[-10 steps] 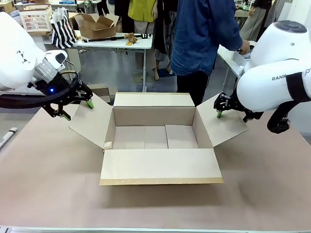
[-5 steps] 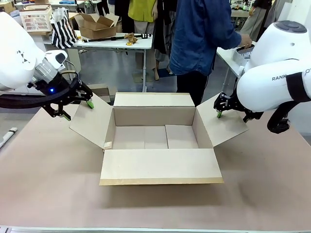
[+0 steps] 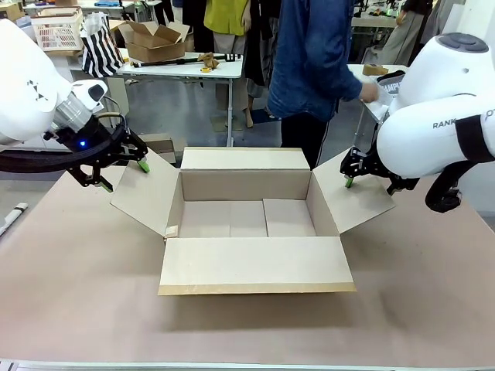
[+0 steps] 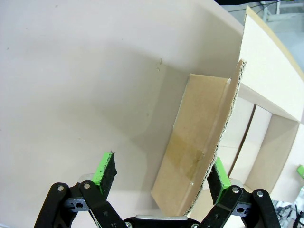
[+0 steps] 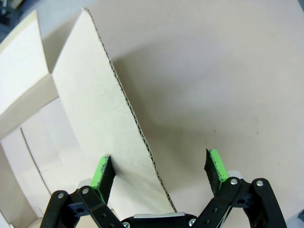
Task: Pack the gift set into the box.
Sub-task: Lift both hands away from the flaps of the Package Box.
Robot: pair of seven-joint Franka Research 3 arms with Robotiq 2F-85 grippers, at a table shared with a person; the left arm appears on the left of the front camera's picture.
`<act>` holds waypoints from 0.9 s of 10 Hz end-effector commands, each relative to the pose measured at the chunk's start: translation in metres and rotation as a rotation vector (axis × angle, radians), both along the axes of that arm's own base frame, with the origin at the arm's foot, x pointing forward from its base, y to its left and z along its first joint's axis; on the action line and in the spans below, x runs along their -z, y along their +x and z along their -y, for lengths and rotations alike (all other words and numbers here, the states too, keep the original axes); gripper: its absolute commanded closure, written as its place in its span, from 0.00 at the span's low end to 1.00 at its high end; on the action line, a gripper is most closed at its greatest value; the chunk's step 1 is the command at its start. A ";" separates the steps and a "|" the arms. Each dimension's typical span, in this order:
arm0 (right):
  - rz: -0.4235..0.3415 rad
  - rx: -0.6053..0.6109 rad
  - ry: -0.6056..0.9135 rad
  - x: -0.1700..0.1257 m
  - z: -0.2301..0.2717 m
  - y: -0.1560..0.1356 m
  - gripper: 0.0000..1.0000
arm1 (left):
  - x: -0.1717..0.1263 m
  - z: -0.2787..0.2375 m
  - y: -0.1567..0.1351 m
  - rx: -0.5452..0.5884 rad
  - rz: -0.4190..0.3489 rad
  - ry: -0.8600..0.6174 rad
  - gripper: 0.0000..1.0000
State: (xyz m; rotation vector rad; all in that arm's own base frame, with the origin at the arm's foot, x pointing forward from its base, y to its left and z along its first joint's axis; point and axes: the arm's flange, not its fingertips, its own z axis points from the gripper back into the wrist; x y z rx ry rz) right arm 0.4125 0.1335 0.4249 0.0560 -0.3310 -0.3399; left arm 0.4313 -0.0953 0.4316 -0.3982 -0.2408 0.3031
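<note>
Person's hand [image 3: 370, 91], beyond the box's far right corner, has drawn back from the side table toward the body; too small to say whether it grips anything. Both arms and the box [image 3: 251, 263] sit as they did in the earlier frame.

Box: centre of the table [image 3: 77, 294], all four flaps spread, floor bare cardboard.

Left gripper [image 3: 122, 174]: at the outer edge of the box's left flap [image 3: 143, 193]. Left wrist view: jaws wide apart [image 4: 161, 175], the corrugated flap edge [image 4: 194, 152] running between them, close beside one pad, not pinched.

Right gripper [image 3: 370, 184]: at the outer edge of the box's right flap [image 3: 360, 197]. Right wrist view: jaws spread [image 5: 159, 171], the flap [image 5: 99, 118] passing between them, its face up against one pad, the other pad well clear.

Step in hand, as judged: holding the side flaps out so the box mouth stays open for loading.

Next move, as judged: keep both flaps steady while contents come over the box's far wall. A bumped flap could swing inward.
</note>
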 end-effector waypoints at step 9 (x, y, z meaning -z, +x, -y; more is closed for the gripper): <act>0.001 0.025 -0.013 -0.004 -0.002 0.002 0.00 | 0.000 -0.001 -0.001 0.001 0.003 0.005 0.00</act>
